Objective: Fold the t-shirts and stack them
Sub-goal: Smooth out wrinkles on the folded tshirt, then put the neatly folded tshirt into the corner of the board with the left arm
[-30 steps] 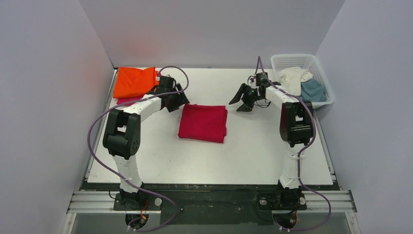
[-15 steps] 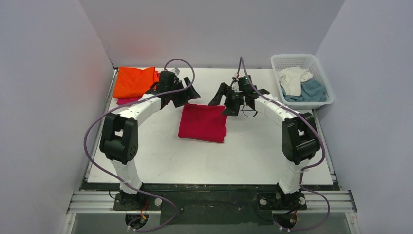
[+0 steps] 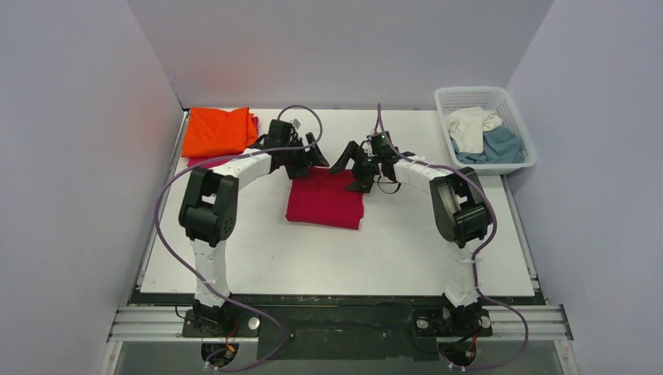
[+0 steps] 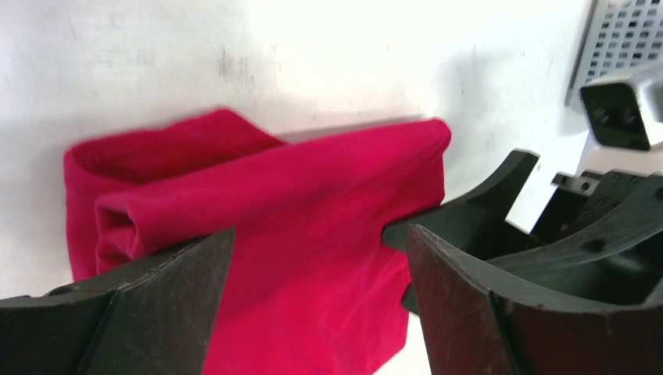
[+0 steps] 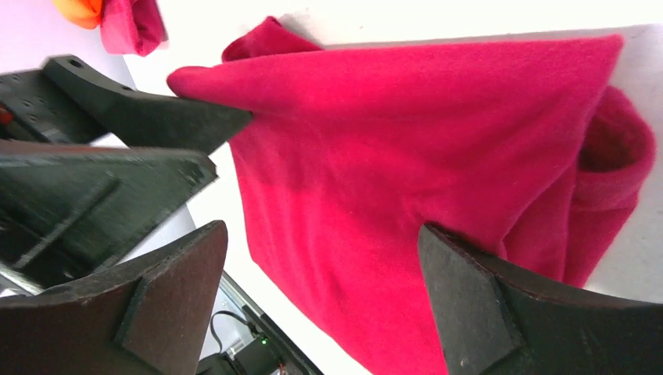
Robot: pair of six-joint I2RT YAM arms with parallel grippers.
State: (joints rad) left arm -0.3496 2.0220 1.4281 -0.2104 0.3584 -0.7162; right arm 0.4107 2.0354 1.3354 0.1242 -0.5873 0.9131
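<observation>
A folded crimson red t-shirt (image 3: 326,200) lies at the table's middle. My left gripper (image 3: 311,158) is open over its far left corner, and the shirt (image 4: 297,258) fills the gap between its fingers. My right gripper (image 3: 353,166) is open over the far right corner, with the shirt (image 5: 422,156) spread beneath it. Neither gripper holds cloth. A folded orange t-shirt (image 3: 216,130) lies at the far left on a magenta pink one (image 3: 205,162). The cream white t-shirt (image 3: 471,126) and the teal blue t-shirt (image 3: 500,144) lie in the basket.
The white lattice basket (image 3: 471,95) stands at the far right corner of the table. Grey walls close in the left, back and right sides. The two grippers face each other closely above the red shirt's far edge.
Both grippers have moved inward to the red shirt's far edge, the left from beside the orange shirt and the right from near the basket. The shirts have not moved.
</observation>
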